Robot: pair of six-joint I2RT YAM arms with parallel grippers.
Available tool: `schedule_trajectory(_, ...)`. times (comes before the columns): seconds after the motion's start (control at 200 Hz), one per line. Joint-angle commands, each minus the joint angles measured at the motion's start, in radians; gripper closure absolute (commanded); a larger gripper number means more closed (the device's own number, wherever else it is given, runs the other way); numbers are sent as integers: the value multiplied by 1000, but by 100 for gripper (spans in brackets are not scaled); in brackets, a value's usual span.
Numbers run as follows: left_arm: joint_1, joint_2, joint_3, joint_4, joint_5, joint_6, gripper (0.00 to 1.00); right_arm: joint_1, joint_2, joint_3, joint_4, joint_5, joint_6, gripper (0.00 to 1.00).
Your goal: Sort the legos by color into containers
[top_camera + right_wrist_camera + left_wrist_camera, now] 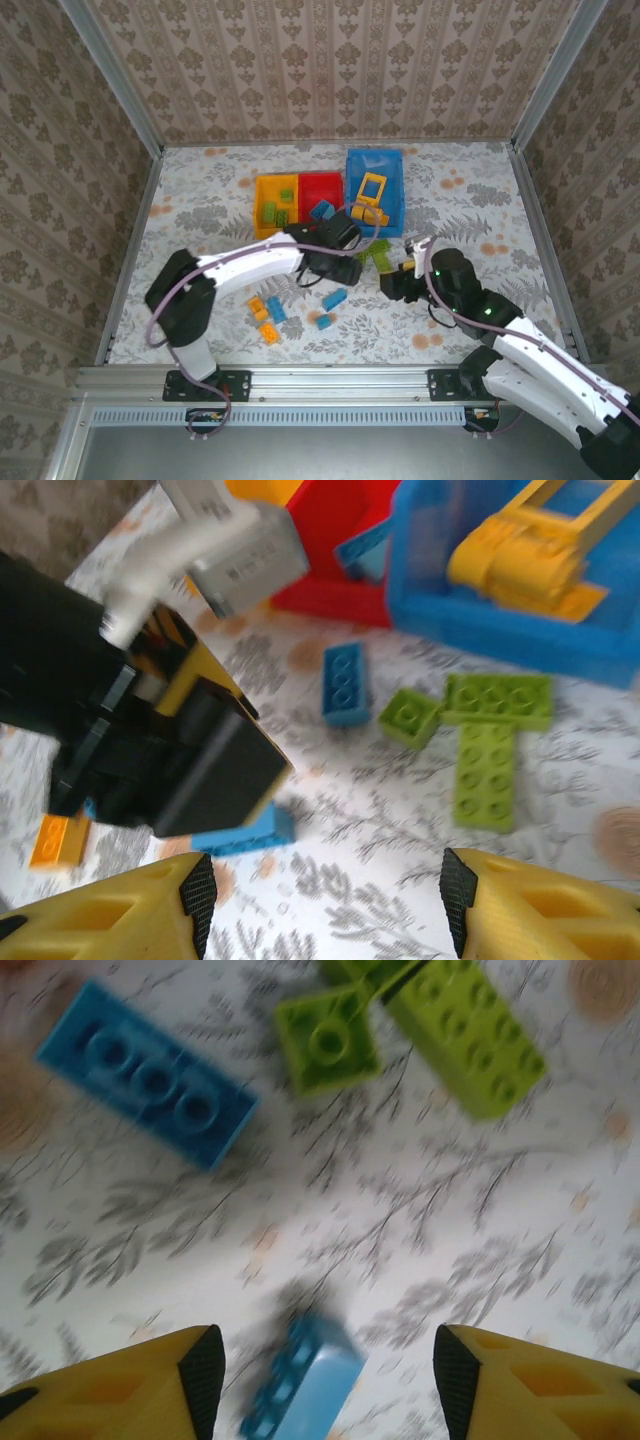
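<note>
Ideally the left gripper point(327, 1365), jaws open above 1 blue brick point(300, 1392) away from the red bin point(325, 185), should square up before closing; the right gripper point(325, 895) gapes empty.

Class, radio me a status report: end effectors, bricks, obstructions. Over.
Left end effector open over a blue brick. Right end effector open, empty. Green bricks loose beside blue bin. Left arm close ahead of right.
</note>
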Motion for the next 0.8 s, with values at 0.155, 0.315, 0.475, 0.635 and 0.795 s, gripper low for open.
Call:
schedule_trajectory(0.155,-19,160,206,-90,7,-102,42,-42,-75,-8,-26,71,71,36)
schedule_trajectory(0.315,-20,207,244,-64,50,-153,40,-46,-125,-15,-25,99,75,36)
schedule_trajectory(0.475,-31,313,384,-120,91,-201,35,-50,-178,-16,-33,95,82,35)
schedule_trajectory(0.635,-44,387,482,-154,125,-254,31,-52,-221,-7,-71,92,82,32)
schedule_trajectory(0.795,-48,460,573,-226,126,-301,27,-50,-260,9,-105,74,77,25)
